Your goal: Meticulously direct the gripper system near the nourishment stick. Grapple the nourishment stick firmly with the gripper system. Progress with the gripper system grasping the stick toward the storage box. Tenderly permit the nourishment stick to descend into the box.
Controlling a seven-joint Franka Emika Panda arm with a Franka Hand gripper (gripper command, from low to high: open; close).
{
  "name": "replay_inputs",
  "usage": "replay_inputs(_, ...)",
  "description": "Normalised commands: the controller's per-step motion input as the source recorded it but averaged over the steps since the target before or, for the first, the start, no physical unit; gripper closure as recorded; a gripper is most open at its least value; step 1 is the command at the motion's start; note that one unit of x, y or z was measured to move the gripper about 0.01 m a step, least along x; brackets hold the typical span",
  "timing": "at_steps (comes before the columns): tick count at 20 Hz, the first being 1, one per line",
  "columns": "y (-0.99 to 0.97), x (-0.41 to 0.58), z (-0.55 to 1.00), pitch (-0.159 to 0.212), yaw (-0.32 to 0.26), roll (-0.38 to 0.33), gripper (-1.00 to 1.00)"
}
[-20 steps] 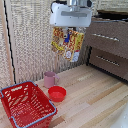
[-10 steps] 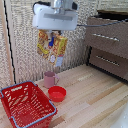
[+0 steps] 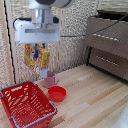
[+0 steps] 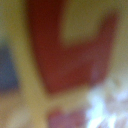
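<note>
My gripper point(image 3: 37, 46) is the white boxy end piece high in the exterior view's upper left. It is shut on the snack package point(image 3: 37, 57), printed red, yellow and orange, which hangs below it in the air. The package is above and just behind the far right corner of the red lattice basket point(image 3: 25, 102), which stands on the wooden table at the exterior view's lower left. The fingertips are hidden behind the package top. The wrist view is filled by a blurred red and yellow surface point(image 4: 75, 60), the package held right at the lens.
A pink mug point(image 3: 50, 79) stands just below and to the right of the hanging package. A small red bowl point(image 3: 57, 93) sits beside the basket's right side. A brown drawer cabinet point(image 3: 107, 45) stands at the exterior view's right. A wicker wall is behind.
The arm has carried the package toward the exterior view's left, from above the bowl to above the basket's far right corner. The grip has not changed.
</note>
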Motion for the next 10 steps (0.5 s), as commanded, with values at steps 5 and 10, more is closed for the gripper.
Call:
replay_inputs(5,0.61,0.001,-0.26,0.115,0.05,-0.061,1.0)
replay_inputs(10,0.4,0.0,-0.23,0.094,0.066,-0.029,-1.0)
